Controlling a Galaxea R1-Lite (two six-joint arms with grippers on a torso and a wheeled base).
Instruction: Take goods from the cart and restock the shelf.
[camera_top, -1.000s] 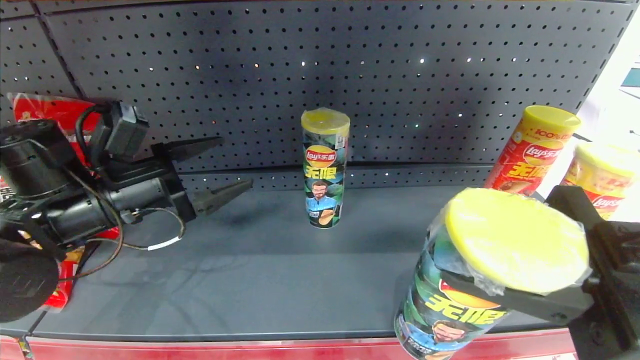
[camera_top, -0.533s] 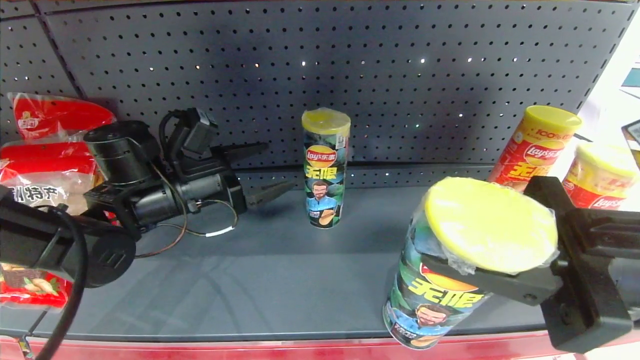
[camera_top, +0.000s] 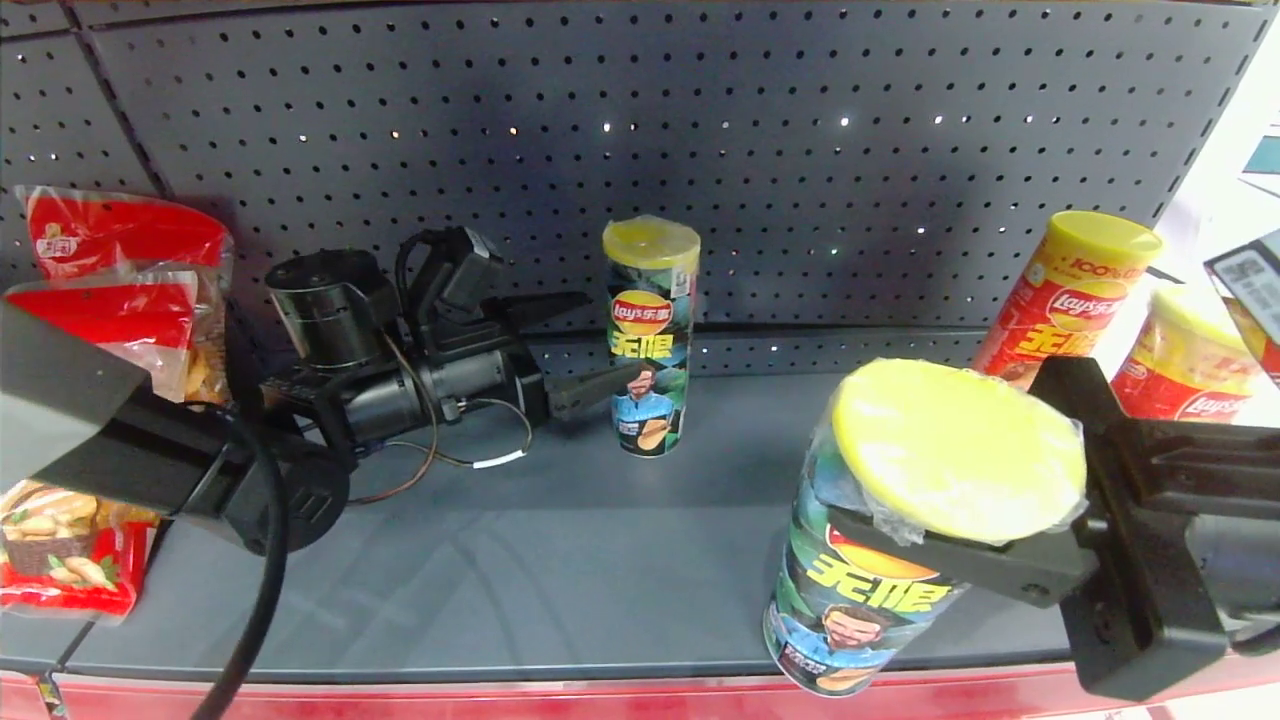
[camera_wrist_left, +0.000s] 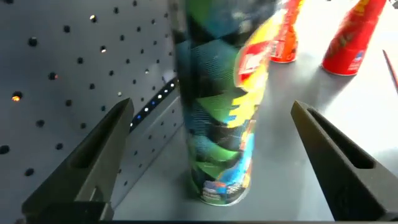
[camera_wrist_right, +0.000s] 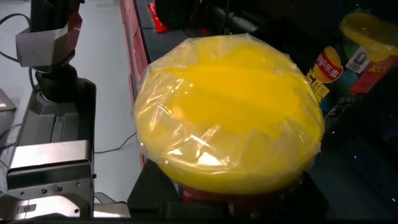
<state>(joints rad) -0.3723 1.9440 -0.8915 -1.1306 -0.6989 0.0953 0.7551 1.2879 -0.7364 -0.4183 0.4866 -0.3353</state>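
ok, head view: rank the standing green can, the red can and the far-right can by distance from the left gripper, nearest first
From the left gripper:
1. standing green can, at the back of the shelf, mid-width, between the gripper's open fingers.
2. red can, at the back right.
3. far-right can, beyond the red can, by the view's right edge.

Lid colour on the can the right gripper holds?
Yellow. The lid of the can shows best in the right wrist view.

Dim shelf (camera_top: 560, 570), white glare at right edge — light pinpricks through pegboard (camera_top: 800, 200), soft shadows
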